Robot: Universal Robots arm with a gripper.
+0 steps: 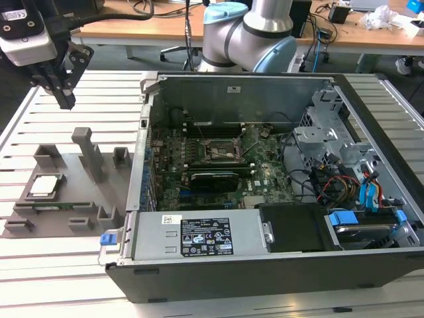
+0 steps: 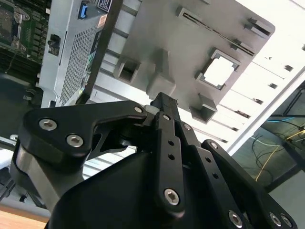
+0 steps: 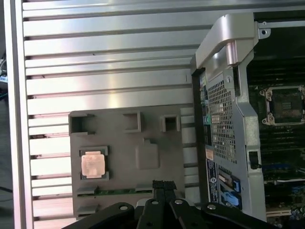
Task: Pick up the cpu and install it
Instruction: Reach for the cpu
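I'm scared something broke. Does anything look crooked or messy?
Nothing stands out. The cpu lies flat and square in its pocket on the grey tray, the socket in the computer is empty, and the gripper hangs above the tray.

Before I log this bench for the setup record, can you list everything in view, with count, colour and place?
small flat square silvery metal cpu: one, silver-grey, seated in a tray pocket.
grey plastic fixture tray: one, grey, on the table, at the exterior view's left of the case.
open black computer case: one, black, on the table.
square black-framed motherboard socket: one, black, inside the case.
long black expansion card: one, black, beside the socket.
slatted aluminium table: one, silver, under everything.
robot arm: one, grey and blue, behind the case.
black gripper: one, shut, empty, above the tray.
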